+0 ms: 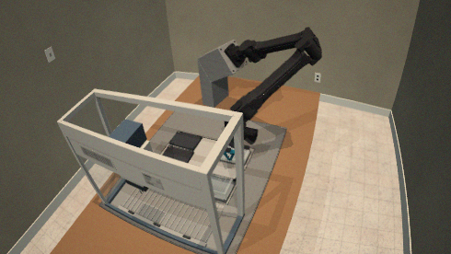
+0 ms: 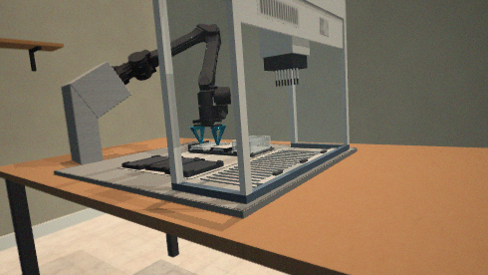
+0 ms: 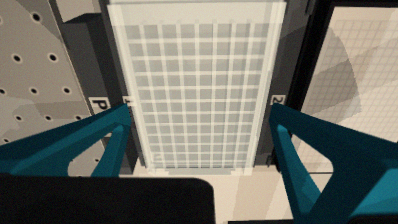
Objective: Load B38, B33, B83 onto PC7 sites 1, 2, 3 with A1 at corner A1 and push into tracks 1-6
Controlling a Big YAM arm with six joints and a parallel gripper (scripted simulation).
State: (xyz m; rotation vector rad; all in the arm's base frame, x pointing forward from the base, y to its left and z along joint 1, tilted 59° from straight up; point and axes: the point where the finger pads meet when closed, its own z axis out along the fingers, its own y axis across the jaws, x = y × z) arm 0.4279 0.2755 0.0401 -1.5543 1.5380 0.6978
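Directly below the tool [image 3: 199, 150] lies a translucent gridded plate [image 3: 197, 85], seated in a dark plate nest [image 3: 287, 55]. In the wrist view the plate runs lengthwise away from the camera, centred between the two teal fingers.

Tool state: spread wide, holding nothing. Each finger stands just outside a long edge of the plate; no clear gap separates either tip from the plate rim.

In the exterior view the tool [image 2: 208, 134] hangs point-down just above the plate [image 2: 211, 146], not touching it. A second, clear plate [image 2: 256, 141] sits in the adjacent nest beyond it.

The dark carrier [image 2: 171, 164] lies on the grey apron [image 2: 100, 175], near the nests and well apart from the tool. The rails [image 2: 264, 166] lie inside the white instrument frame [image 2: 166, 75], all resting on the orange table [image 2: 398, 199].
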